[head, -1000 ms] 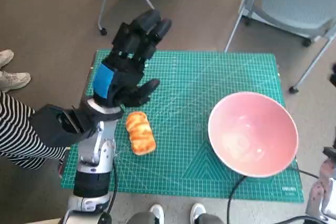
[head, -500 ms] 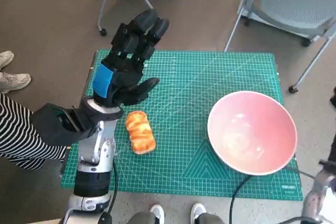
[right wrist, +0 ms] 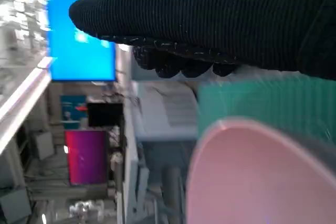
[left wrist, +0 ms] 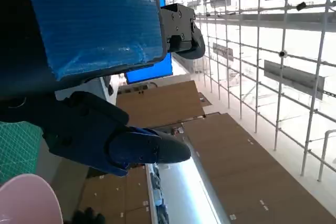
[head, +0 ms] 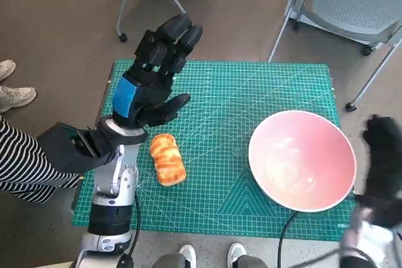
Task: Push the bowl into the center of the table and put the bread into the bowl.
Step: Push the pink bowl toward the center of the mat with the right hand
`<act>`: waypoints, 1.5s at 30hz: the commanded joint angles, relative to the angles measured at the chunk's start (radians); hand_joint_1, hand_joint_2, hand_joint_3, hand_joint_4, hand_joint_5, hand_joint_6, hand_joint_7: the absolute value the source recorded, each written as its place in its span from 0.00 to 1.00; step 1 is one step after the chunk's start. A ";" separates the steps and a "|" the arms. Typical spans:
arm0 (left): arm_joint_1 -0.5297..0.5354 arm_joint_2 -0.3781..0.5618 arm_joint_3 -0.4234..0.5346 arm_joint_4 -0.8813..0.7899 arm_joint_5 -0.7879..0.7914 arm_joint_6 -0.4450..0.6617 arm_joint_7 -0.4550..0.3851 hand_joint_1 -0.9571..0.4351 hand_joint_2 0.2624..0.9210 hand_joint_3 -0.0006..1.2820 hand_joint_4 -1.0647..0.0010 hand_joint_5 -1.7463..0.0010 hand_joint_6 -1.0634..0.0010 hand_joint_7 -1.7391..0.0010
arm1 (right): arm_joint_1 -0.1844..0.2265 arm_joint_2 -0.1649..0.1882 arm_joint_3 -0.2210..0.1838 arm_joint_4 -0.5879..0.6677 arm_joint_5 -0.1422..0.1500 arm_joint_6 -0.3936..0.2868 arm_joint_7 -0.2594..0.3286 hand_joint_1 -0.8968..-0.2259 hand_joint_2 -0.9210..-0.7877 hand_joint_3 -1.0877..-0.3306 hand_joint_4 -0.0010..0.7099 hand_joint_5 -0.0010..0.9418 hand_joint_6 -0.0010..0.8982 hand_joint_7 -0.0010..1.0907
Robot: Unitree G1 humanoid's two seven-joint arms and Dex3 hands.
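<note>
- Bowl (head: 303, 160), pink, sat on the right part of the green cutting mat (head: 251, 86) covering the worktop, its near rim close to the mat's front-right corner, off from the middle.
- Bowl held nothing.
- Bread (head: 168, 158), a golden roll, lay on the mat's left part, well apart from the bowl. Long axis ran roughly front to back, slightly slanted.
- Left hand (head: 152, 73) was raised above the mat's left rear area, fingers (head: 179, 32) spread and pointing away from the robot, holding nothing. Bread lay just nearward of the hand's thumb side, lower down, not touched.
- Right hand (head: 384, 155), gloved, stood at the right edge of the head view, just beside the bowl's right rim. Contact with the rim could not be told.
- Right wrist view showed the glove (right wrist: 210, 19) over the bowl's rim (right wrist: 236, 129), fingertips curled slightly; no object in them. Whether those fingers were spread or pressed together: cannot tell.
- Key relation: mat's middle lay to the left of the bowl, and the right hand sat on the bowl's opposite, outer side. Judged well placed for a leftward push.
- Judgement: right hand nearer the bowl, left hand nearer the bread. Push step not yet done; bread step to follow.
- Risk noted: a push high on the rim could tip the bowl instead of sliding it.
</note>
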 commanded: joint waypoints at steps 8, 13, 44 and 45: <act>0.004 0.033 0.014 -0.015 -0.009 -0.009 -0.021 0.29 1.00 0.20 0.95 0.87 1.00 0.71 | -0.085 0.069 0.046 0.143 0.017 0.012 0.076 0.43 0.00 0.40 0.21 0.00 0.09 0.40; 0.011 0.043 0.019 -0.016 -0.007 -0.014 -0.024 0.29 1.00 0.21 0.95 0.87 1.00 0.72 | -0.118 0.094 0.069 0.159 0.013 0.019 0.094 0.46 0.00 0.39 0.20 0.00 0.11 0.40; 0.049 0.067 0.032 -0.052 0.009 -0.015 0.011 0.29 1.00 0.20 0.89 0.93 1.00 0.71 | -0.290 0.209 0.134 0.185 0.018 0.117 0.144 0.45 0.00 0.36 0.16 0.01 0.07 0.41; 0.050 0.068 0.031 -0.053 0.010 -0.014 0.012 0.29 1.00 0.20 0.89 0.93 1.00 0.71 | -0.297 0.212 0.134 0.188 0.018 0.119 0.144 0.44 0.00 0.36 0.16 0.01 0.07 0.41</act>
